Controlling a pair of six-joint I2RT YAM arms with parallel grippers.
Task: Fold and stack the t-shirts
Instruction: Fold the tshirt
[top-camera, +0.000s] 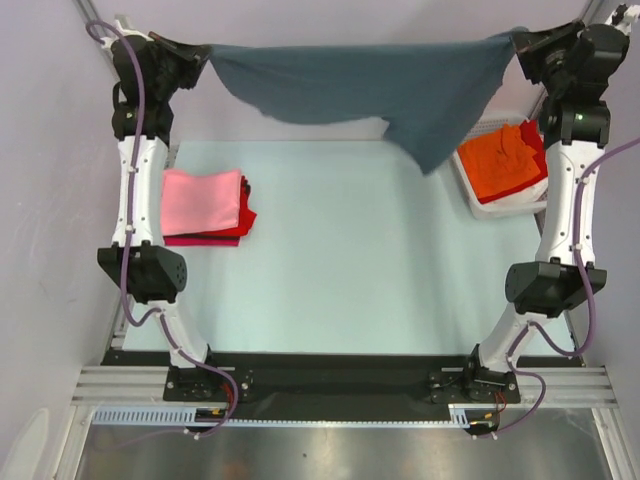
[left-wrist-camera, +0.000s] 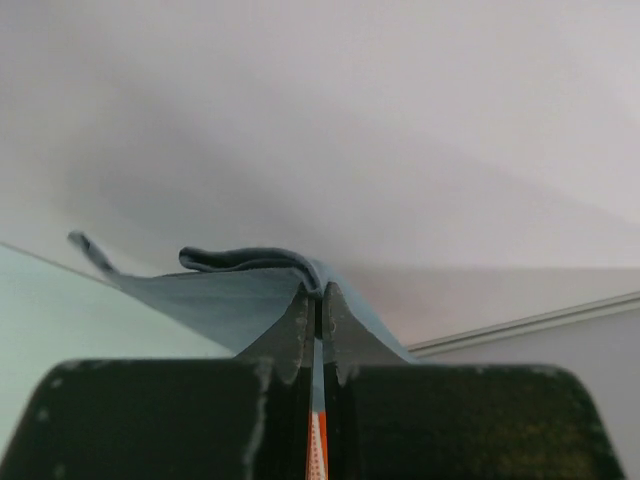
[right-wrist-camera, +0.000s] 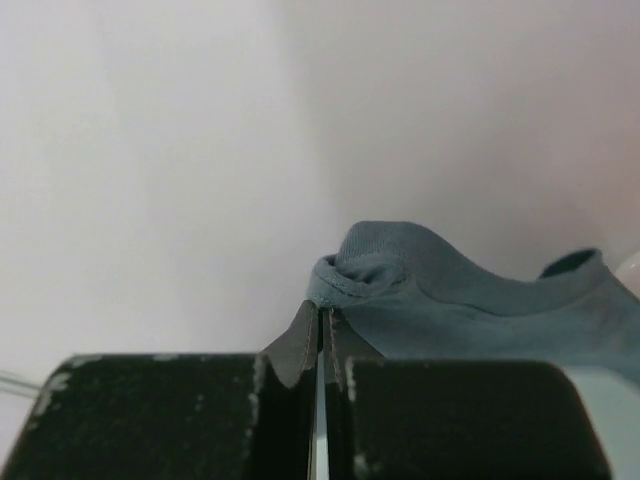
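A slate blue-grey t-shirt (top-camera: 370, 85) hangs stretched in the air across the far end of the table, one part drooping lower at the right. My left gripper (top-camera: 205, 55) is shut on its left end; the left wrist view shows the cloth (left-wrist-camera: 215, 295) pinched at the fingertips (left-wrist-camera: 300, 305). My right gripper (top-camera: 518, 42) is shut on its right end; the right wrist view shows a bunched hem (right-wrist-camera: 400, 270) at the fingertips (right-wrist-camera: 308, 325). A folded stack with a pink t-shirt (top-camera: 203, 201) on top of a red one (top-camera: 246, 212) lies at the left.
A white lattice basket (top-camera: 478, 195) at the right edge holds an orange t-shirt (top-camera: 498, 160) and a red one (top-camera: 535, 145). The pale green table top (top-camera: 350, 260) lies between stack and basket. Grey walls close the back and sides.
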